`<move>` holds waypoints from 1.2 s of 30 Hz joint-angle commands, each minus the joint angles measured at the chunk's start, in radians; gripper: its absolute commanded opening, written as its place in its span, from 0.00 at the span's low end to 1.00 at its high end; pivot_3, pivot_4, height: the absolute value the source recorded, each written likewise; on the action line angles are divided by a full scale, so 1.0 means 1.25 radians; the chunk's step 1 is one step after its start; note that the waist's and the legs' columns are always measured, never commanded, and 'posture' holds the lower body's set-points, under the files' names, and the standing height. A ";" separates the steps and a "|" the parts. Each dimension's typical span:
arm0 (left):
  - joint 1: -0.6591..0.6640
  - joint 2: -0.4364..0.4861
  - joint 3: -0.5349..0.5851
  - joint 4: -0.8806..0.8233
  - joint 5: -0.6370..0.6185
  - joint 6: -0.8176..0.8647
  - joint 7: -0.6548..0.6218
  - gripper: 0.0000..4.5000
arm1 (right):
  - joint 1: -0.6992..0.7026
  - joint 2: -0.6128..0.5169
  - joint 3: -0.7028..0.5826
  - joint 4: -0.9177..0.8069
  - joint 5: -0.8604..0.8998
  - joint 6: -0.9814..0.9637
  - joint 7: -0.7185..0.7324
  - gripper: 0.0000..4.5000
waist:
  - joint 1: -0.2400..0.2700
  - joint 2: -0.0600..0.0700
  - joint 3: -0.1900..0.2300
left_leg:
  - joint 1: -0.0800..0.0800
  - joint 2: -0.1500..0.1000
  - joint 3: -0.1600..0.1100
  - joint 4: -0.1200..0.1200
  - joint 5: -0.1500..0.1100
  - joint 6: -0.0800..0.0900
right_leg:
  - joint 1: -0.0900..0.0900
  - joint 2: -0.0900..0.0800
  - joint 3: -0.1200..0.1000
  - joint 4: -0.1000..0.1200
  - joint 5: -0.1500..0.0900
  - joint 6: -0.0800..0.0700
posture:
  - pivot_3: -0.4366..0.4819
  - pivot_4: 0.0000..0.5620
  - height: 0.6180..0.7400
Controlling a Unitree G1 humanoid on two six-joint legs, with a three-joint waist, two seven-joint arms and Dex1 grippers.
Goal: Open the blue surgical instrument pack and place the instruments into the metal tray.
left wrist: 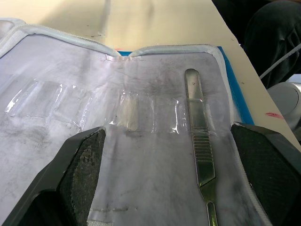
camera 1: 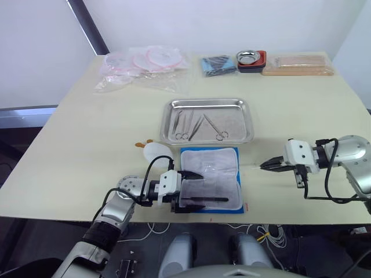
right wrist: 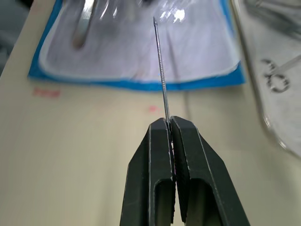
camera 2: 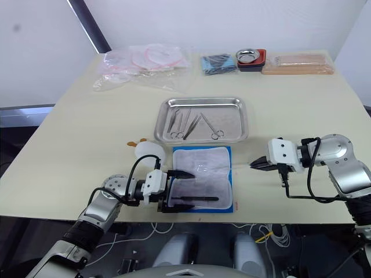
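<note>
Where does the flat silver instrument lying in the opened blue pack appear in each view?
Left eye view: flat silver instrument on the pack's near half, beside the left end effector.
Right eye view: same place.
Left wrist view: instrument on the lining between open fingers.
Right wrist view: blurred, beyond the thin instrument pinched by the right end effector.
Shared landmark: blue surgical instrument pack.

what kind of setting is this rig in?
Probably a mock surgical-prep bench in a lab: a plain table with a steel tray holding scissors and forceps, an opened blue instrument pack, and bagged tubing at the back.
</note>
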 commanded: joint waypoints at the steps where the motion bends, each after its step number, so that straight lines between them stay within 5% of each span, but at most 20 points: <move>1: 0.041 0.030 -0.033 0.145 0.109 0.033 0.026 1.00 | -0.055 0.081 -0.030 -0.019 0.027 0.066 -0.100 0.01 | 0.000 0.001 0.000 | 0.000 0.000 0.000 0.000 0.000 0.000 | 0.000 0.000 0.000 0.000 0.000 0.000 | 0.48 0.27 1.00; 14: 0.046 0.032 -0.033 0.144 0.106 0.036 0.028 1.00 | -0.221 0.317 -0.005 0.046 -0.013 0.385 -0.408 0.01 | -0.001 0.006 -0.002 | 0.000 -0.001 0.000 -0.002 0.000 0.000 | 0.000 0.001 0.000 0.000 0.000 0.000 | 0.48 0.27 1.00; 23: 0.054 0.037 -0.030 0.138 0.105 0.037 0.031 1.00 | -0.319 0.439 -0.003 0.247 -0.105 0.413 -0.590 0.01 | -0.003 0.009 -0.005 | 0.000 -0.002 0.000 -0.002 0.000 0.001 | 0.000 0.002 0.001 0.000 0.000 0.000 | 0.48 0.27 1.00; 36: 0.064 0.039 -0.025 0.123 0.103 0.046 0.035 1.00 | -0.406 0.522 0.014 0.449 -0.189 0.421 -0.695 0.01 | -0.011 0.010 -0.005 | 0.001 -0.002 0.001 -0.003 0.000 0.001 | 0.000 0.003 0.002 0.001 0.000 0.000 | 0.48 0.27 1.00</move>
